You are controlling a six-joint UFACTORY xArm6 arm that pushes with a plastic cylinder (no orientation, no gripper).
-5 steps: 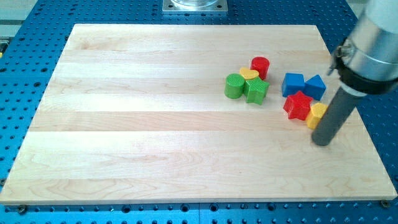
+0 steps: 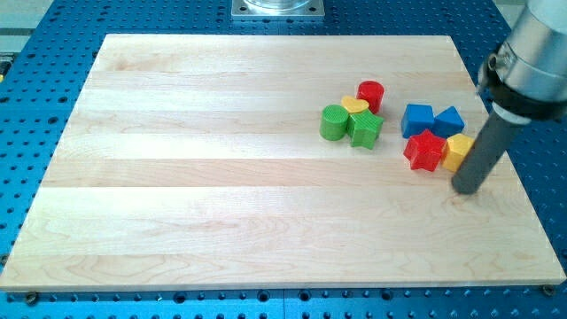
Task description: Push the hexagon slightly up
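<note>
Eight small blocks lay on the pale wooden board (image 2: pixel 266 177) in the single camera view, all in the right half toward the view's top. In the left cluster a green cylinder (image 2: pixel 333 122) stood touching a green star-like block (image 2: pixel 365 128), with a yellow heart-shaped block (image 2: pixel 354 105) pressed against their upper sides and a red cylinder (image 2: pixel 370 94) touching the heart on its upper right. Near that cluster, to the view's right, a blue cube-like block (image 2: pixel 417 119) sat just beside a blue triangular block (image 2: pixel 449 120). Directly below those two, a red star-shaped block (image 2: pixel 425 150) lay touching the yellow hexagon (image 2: pixel 456 151), which sat on the star's right and just under the blue triangle. The arm carried no jaws, only a straight dark rod coming down from a grey cylindrical housing at the view's upper right, so nothing was spread, pressed together or pinched. The rod crossed just over the hexagon's right edge, and the tip (image 2: pixel 468 187) rested on the board just below and to the right of the hexagon; whether rod and hexagon actually touched could not be told. The board lay on a blue perforated table (image 2: pixel 53 35), and a grey metal mount (image 2: pixel 277 8) showed at the view's top edge.
</note>
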